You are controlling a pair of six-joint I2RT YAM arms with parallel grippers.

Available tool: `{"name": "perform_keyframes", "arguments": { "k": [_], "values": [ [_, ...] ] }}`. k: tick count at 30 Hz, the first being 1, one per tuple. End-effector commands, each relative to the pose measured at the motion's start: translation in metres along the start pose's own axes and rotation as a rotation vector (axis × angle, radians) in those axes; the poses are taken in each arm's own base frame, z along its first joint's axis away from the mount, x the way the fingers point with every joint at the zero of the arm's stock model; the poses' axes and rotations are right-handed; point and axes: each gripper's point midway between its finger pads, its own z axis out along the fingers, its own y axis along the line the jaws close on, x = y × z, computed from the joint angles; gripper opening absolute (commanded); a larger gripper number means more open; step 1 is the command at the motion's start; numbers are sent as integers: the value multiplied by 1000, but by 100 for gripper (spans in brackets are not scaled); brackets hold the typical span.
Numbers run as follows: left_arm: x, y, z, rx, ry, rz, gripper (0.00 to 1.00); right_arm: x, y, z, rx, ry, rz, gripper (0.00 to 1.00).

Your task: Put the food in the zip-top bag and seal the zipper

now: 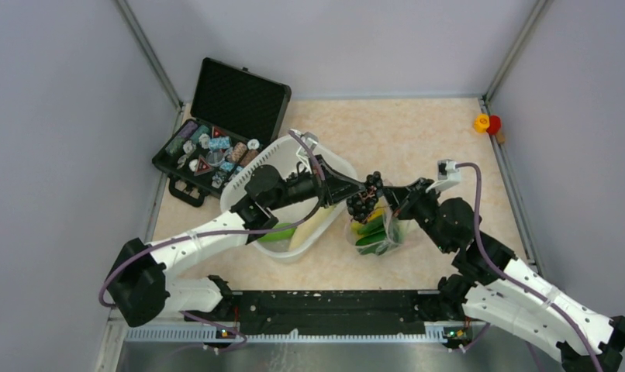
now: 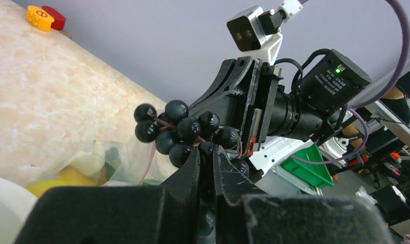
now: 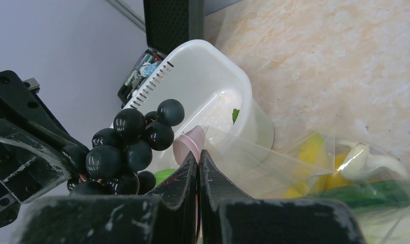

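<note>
My left gripper [image 1: 356, 190] is shut on a bunch of dark grapes [image 1: 364, 201] and holds it above the mouth of the clear zip-top bag [image 1: 381, 234]. In the left wrist view the grapes [image 2: 182, 129] bulge out past the closed gripper [image 2: 208, 152]. My right gripper [image 1: 393, 200] is shut on the bag's mouth edge and holds it up. In the right wrist view it [image 3: 199, 155] pinches the pinkish strip [image 3: 187, 142]. The bag [image 3: 274, 168] holds a yellow pepper [image 3: 315, 152], a green cucumber [image 3: 368, 195] and a white piece [image 3: 360, 158]. The slider tab is not visible.
The white tub [image 1: 336, 161] lies left of the bag with a green piece [image 1: 277, 232] and a white piece [image 1: 309, 225] inside. An open black case [image 1: 216, 147] of trinkets sits at the back left. A yellow and red toy [image 1: 486, 122] sits at the back right.
</note>
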Motion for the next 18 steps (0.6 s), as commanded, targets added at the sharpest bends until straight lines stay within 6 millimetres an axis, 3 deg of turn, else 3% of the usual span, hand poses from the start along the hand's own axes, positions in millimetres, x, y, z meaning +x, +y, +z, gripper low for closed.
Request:
{"name": "perform_keyframes", "arguments": {
  "k": [1, 10, 18],
  "values": [
    [-9, -15, 6, 69, -17, 28, 0, -29, 21, -7, -58, -77, 42, 0],
    [31, -15, 13, 61, 130, 28, 0, -31, 17, -8, -37, -90, 39, 0],
    [61, -1, 5, -45, 223, 99, 0, -39, 11, -12, -5, -121, 67, 0]
  ]
}}
